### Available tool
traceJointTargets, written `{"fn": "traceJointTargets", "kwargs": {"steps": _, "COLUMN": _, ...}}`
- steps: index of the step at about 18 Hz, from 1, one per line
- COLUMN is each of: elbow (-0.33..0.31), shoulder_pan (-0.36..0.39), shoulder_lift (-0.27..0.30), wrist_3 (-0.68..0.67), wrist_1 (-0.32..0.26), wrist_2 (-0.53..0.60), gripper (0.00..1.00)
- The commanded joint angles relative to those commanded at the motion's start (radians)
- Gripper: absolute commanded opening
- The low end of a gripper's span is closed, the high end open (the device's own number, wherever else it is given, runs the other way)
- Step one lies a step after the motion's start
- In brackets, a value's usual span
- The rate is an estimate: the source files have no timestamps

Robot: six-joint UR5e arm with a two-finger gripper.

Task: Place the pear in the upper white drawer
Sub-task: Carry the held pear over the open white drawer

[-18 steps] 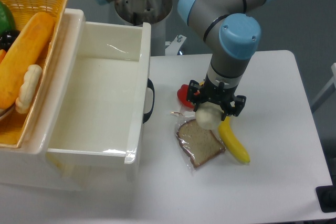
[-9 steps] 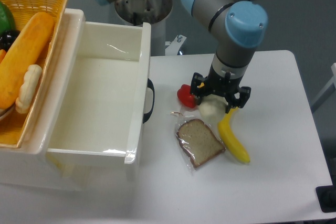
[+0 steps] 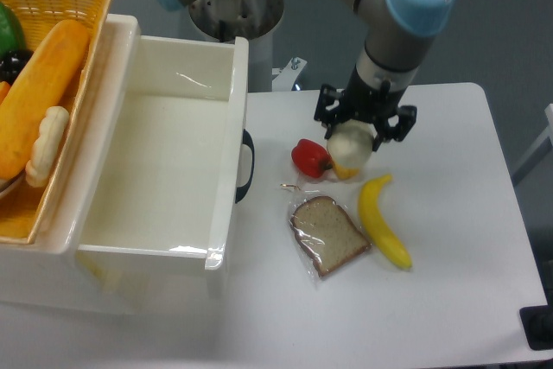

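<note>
The pear (image 3: 347,151), pale cream and roundish, hangs above the table to the right of the upper white drawer (image 3: 164,84). My gripper (image 3: 356,133) points straight down and is shut on the pear, whose top is hidden between the fingers. The drawer is pulled open, its inside bare, and its black curved handle (image 3: 245,165) faces the pear. A stretch of table separates the gripper from the drawer's front wall.
A red pepper (image 3: 308,157) and a bit of something yellow (image 3: 346,174) lie just below the pear. A banana (image 3: 383,231) and a bagged bread slice (image 3: 328,234) lie nearer the front. A woven basket (image 3: 79,92) of food sits left of the drawer.
The gripper has risen and moved toward the back of the table with the pear in it, off the bread and banana. The other items have stayed put.
</note>
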Motion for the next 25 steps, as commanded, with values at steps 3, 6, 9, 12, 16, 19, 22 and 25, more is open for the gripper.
{"fn": "traceJointTargets", "kwargs": {"steps": 3, "elbow": 0.000, "shoulder_pan": 0.000, "shoulder_lift": 0.028, "wrist_3": -0.002, "wrist_1": -0.034, "wrist_2": -0.029, "gripper": 0.56}}
{"fn": "traceJointTargets", "kwargs": {"steps": 6, "elbow": -0.003, "shoulder_pan": 0.008, "shoulder_lift": 0.061, "wrist_3": -0.031, "wrist_1": -0.043, "wrist_2": -0.096, "gripper": 0.56}}
{"fn": "traceJointTargets", "kwargs": {"steps": 9, "elbow": -0.009, "shoulder_pan": 0.009, "shoulder_lift": 0.094, "wrist_3": -0.035, "wrist_1": -0.092, "wrist_2": -0.127, "gripper": 0.56}}
{"fn": "traceJointTargets", "kwargs": {"steps": 12, "elbow": -0.012, "shoulder_pan": 0.011, "shoulder_lift": 0.130, "wrist_3": -0.038, "wrist_1": -0.121, "wrist_2": -0.195, "gripper": 0.56}}
{"fn": "traceJointTargets", "kwargs": {"steps": 16, "elbow": -0.021, "shoulder_pan": -0.009, "shoulder_lift": 0.183, "wrist_3": -0.098, "wrist_1": -0.173, "wrist_2": -0.261, "gripper": 0.56}}
{"fn": "traceJointTargets", "kwargs": {"steps": 19, "elbow": -0.032, "shoulder_pan": -0.031, "shoulder_lift": 0.200, "wrist_3": -0.132, "wrist_1": -0.169, "wrist_2": -0.279, "gripper": 0.57}}
{"fn": "traceJointTargets", "kwargs": {"steps": 22, "elbow": -0.037, "shoulder_pan": -0.080, "shoulder_lift": 0.200, "wrist_3": -0.193, "wrist_1": -0.164, "wrist_2": -0.284, "gripper": 0.57}}
{"fn": "traceJointTargets", "kwargs": {"steps": 25, "elbow": -0.051, "shoulder_pan": -0.115, "shoulder_lift": 0.198, "wrist_3": -0.216, "wrist_1": -0.163, "wrist_2": -0.285, "gripper": 0.57}}
